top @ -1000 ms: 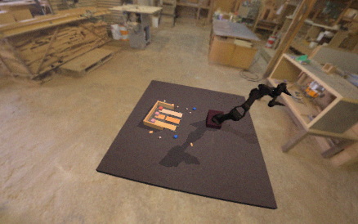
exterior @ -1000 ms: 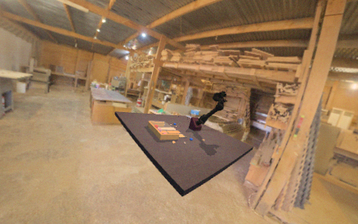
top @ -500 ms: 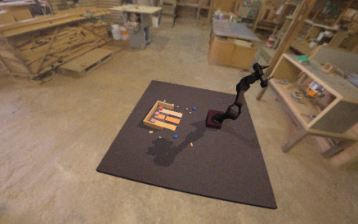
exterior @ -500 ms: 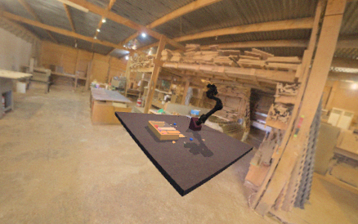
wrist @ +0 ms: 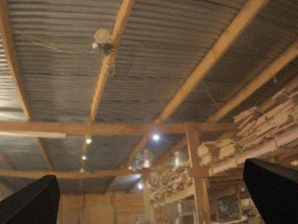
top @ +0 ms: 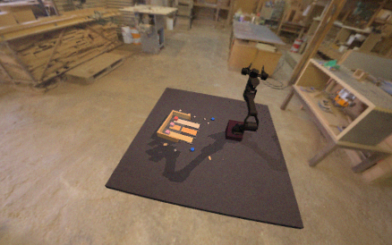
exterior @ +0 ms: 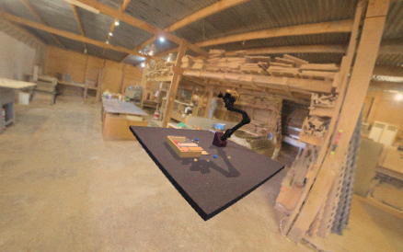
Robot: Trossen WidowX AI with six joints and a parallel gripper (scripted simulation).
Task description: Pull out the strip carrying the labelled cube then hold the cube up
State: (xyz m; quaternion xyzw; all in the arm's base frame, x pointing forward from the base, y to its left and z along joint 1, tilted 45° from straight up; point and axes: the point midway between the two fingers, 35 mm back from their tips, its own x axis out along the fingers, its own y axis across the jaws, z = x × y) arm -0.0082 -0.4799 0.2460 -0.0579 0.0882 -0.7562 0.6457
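A shallow wooden tray point(top: 166, 122) point(exterior: 177, 149) holds three strips side by side. The far strip is pale point(top: 188, 123), with a red cube point(top: 176, 118) at its tray end. The middle strip is orange, with a gap between its short piece point(top: 175, 128) and long piece point(top: 190, 131); a pink cube point(top: 172, 124) is at its tray end. The near strip point(top: 183, 138) is light orange, with a pink cube point(top: 167, 131). The far and near strips show no clear gap. Labels are too small to read. My gripper point(top: 254, 71) point(exterior: 226, 97) point(wrist: 153, 179) is open and empty, high above the mat, away from the tray.
The dark mat point(top: 224, 188) point(exterior: 207, 189) bears the arm's dark red base point(top: 231, 131) point(exterior: 218, 139). Blue pieces point(top: 212, 119) point(top: 192, 149) and an orange bit point(top: 209, 157) lie between tray and base or nearer the front. The wrist view shows roof beams.
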